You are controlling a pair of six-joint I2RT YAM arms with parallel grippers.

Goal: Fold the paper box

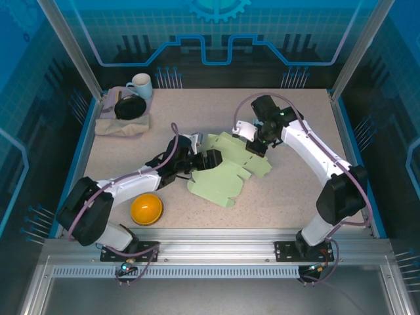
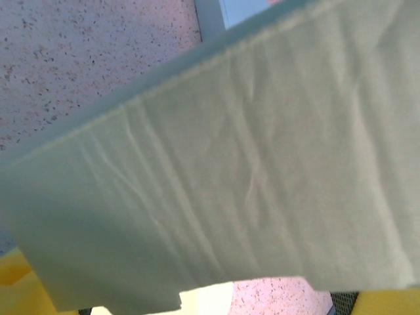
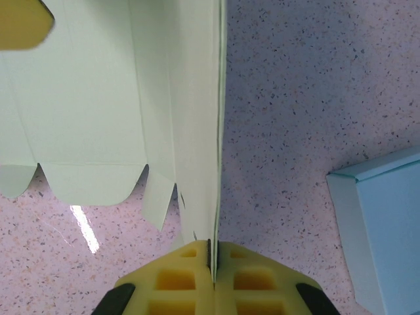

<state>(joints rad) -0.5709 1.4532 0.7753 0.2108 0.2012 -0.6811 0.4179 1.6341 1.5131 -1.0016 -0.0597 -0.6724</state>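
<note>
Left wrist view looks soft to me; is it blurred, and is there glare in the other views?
Left wrist: yes, the paper is very close and soft; only its creases read. Right wrist: sharp, with one bright glare streak on the table just below the paper's edge. Top external: sharp and evenly lit, no strong glare.

Overhead; wrist views seemingly grazing paper (image 1: 220, 180)

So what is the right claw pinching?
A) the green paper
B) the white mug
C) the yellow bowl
A: the right wrist view shows the right claw shut on the upright edge of the green paper.
</note>
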